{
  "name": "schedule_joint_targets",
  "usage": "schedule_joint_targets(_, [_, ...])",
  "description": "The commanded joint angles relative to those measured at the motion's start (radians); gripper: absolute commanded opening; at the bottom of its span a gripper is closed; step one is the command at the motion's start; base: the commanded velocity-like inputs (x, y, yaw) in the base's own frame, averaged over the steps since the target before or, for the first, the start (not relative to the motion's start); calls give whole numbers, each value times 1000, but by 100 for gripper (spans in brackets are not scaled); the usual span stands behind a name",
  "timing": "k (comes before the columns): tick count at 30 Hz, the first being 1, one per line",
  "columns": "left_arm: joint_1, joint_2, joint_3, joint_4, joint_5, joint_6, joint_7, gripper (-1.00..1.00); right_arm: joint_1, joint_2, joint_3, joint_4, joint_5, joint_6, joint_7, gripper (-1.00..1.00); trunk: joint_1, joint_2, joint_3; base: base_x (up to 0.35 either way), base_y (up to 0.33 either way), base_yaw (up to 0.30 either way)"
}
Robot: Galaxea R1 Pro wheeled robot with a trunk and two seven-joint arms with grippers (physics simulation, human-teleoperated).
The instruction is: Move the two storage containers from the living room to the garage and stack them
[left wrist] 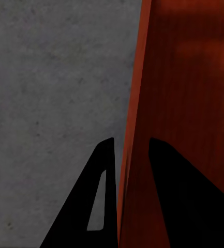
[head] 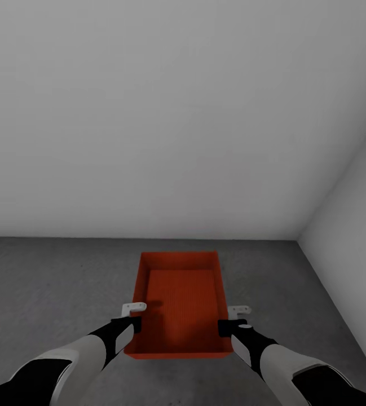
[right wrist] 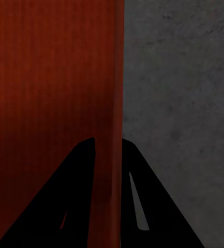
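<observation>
Low at the frame's centre, an unlabelled orange bin (head: 180, 304) is clamped by the left gripper (head: 131, 322) and right gripper (head: 232, 324) above the concrete floor (head: 47, 293).

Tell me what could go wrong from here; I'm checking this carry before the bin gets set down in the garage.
1. The left gripper and right gripper each pinch only a thin side wall of the storage container, near its close end. The far end may sag or the walls slip from the fingers.
2. Uneven lowering by the two arms could tilt the bin onto the concrete floor, landing it crooked for stacking.
3. The grey wall on the right stands close, limiting room.
</observation>
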State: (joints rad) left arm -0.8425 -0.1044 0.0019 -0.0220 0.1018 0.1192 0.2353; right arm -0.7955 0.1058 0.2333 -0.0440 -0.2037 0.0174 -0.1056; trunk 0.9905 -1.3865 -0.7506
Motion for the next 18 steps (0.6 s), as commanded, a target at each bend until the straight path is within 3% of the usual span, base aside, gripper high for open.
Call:
schedule_joint_targets(1, [-1,5,23,-6,-7,-7,15,-100,0,0,-3,3,-16,1,-5,-100,4,-8,-4,0,0,0])
schedule_joint_targets(5, [-1,5,23,-6,-7,-7,15,-100,0,0,-3,3,-16,2,-5,-100,19,-36,-21,0,0,0])
schedule_joint_targets(18, [-1,6,24,-6,-7,-7,15,-100,1,0,-3,3,-16,3,-5,-100,19,-36,-41,0,0,0])
